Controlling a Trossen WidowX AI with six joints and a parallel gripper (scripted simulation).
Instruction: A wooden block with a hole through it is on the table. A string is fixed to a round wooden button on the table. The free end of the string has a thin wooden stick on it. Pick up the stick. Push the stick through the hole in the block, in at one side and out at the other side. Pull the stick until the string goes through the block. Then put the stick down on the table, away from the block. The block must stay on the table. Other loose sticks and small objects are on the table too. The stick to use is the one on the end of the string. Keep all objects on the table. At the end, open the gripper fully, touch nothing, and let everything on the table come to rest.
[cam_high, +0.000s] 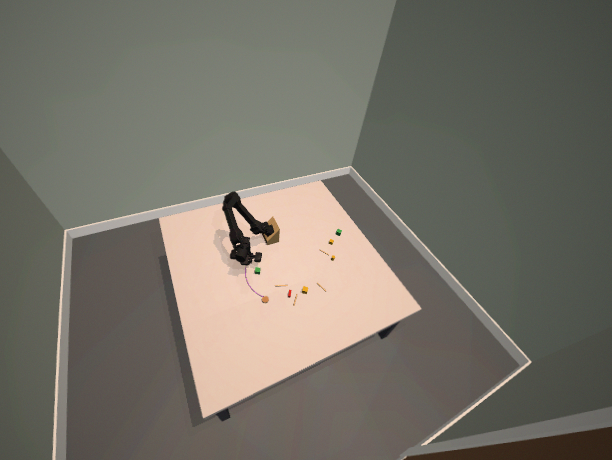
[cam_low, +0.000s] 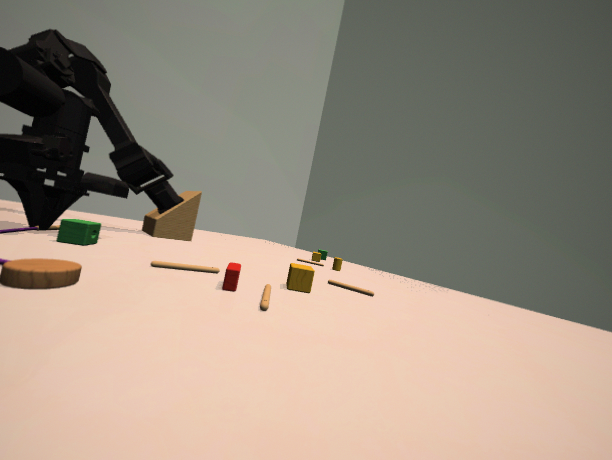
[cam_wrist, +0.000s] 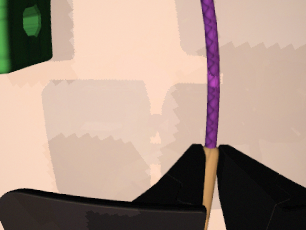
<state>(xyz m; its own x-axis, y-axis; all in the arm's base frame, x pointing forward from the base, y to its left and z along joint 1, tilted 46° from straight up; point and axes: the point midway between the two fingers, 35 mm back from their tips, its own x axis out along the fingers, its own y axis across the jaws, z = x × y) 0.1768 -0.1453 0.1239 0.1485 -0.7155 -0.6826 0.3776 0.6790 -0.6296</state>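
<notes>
My gripper (cam_low: 44, 227) (cam_wrist: 208, 154) is shut on the thin wooden stick (cam_wrist: 210, 175) at its string end, down at the table top. The purple string (cam_high: 248, 284) (cam_wrist: 212, 75) runs from this stick in a curve to the round wooden button (cam_high: 265, 299) (cam_low: 41, 273). The green block (cam_high: 257, 271) (cam_low: 75, 232) (cam_wrist: 42, 45) stands on the table beside the gripper, apart from it. Its hole shows in the side face in the wrist view. The string lies outside the block. The far end of the stick is out of the wrist view.
Loose sticks (cam_high: 281, 286) (cam_low: 185, 267), a red piece (cam_high: 289, 293) (cam_low: 232, 277) and a yellow block (cam_high: 305, 290) (cam_low: 300, 278) lie beyond the button. Another green block (cam_high: 338, 232) and small yellow pieces (cam_high: 331, 241) are farther right. The arm's base stands on a wooden wedge (cam_high: 272, 237) (cam_low: 177, 220).
</notes>
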